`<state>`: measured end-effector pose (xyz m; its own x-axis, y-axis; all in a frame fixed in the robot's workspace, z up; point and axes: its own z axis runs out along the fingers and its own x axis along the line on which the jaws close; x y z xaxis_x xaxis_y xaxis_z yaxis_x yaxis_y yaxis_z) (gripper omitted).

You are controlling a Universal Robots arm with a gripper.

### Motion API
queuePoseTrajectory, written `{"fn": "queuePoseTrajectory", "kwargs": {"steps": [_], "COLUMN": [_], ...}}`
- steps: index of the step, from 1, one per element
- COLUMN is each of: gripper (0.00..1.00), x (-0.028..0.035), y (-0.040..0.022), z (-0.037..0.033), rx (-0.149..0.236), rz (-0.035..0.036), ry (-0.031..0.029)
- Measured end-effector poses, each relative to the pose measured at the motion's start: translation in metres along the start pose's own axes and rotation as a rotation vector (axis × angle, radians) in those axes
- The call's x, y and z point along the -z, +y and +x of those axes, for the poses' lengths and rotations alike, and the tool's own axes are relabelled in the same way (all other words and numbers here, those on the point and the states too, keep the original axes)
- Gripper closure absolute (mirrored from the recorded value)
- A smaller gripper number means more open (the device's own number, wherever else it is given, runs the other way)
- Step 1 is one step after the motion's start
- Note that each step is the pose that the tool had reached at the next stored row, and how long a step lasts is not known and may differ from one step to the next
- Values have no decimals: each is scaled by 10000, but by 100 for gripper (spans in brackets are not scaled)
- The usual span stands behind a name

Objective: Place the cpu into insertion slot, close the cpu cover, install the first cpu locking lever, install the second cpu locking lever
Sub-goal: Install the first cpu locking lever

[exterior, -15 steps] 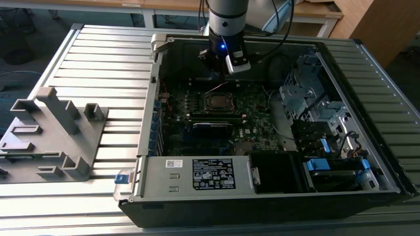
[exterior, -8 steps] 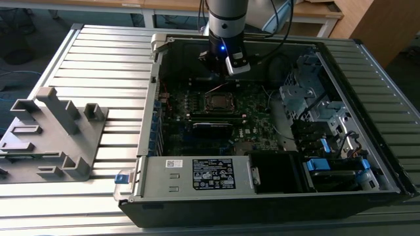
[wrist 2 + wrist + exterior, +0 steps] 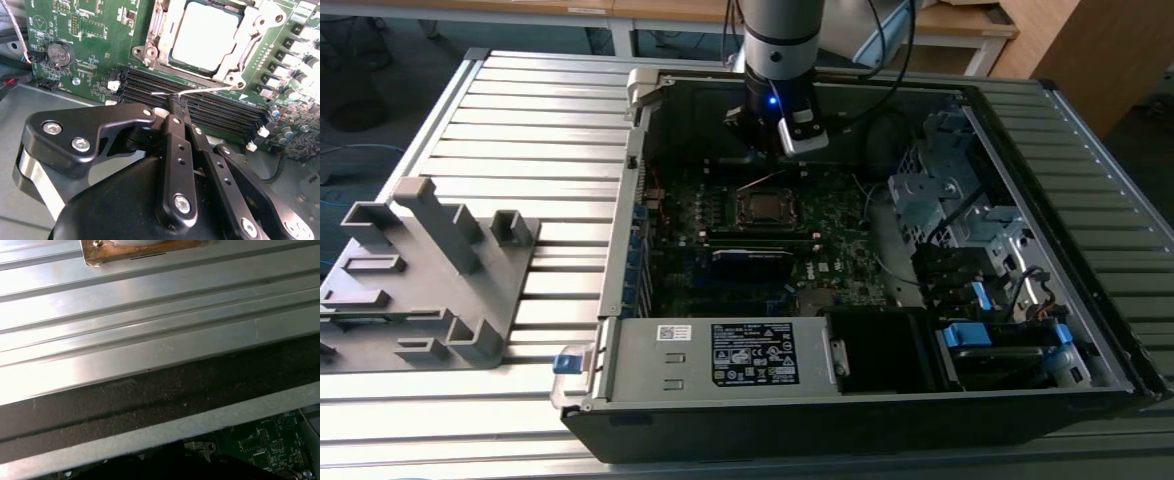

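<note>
Just beside the slot point(image 3: 765, 207), where the cpu point(image 3: 205, 37) sits under its cover point(image 3: 241, 46), my gripper point(image 3: 178, 102) is pinched closed against the thin lever point(image 3: 206, 91), which I judge could slip off the tip and spring back unlatched.

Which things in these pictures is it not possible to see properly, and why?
1. Second wrist view: the cpu and cpu cover are cut off by the picture's edge.
2. Second wrist view: the claw, shut, covers part of the thin lever; contact is unclear.
3. Exterior view: the insertion slot is small, and one raised lever shows only as a thin light line.
</note>
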<state>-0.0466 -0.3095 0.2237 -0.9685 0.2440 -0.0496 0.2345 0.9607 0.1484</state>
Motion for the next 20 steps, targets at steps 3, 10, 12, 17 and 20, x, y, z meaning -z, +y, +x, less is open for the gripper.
{"fn": "queuePoseTrajectory", "kwargs": {"steps": [3,10,12,17,20], "gripper": [90,90,90,90,90], "x": [-4,-14,-18,-30,-38], "y": [-1,-2,-3,-5,-5], "z": [0,1,1,2,2], "rx": [2,4,4,9,10], "rz": [8,30,28,26,25], "ry": [-6,-14,-22,-50,-57]}}
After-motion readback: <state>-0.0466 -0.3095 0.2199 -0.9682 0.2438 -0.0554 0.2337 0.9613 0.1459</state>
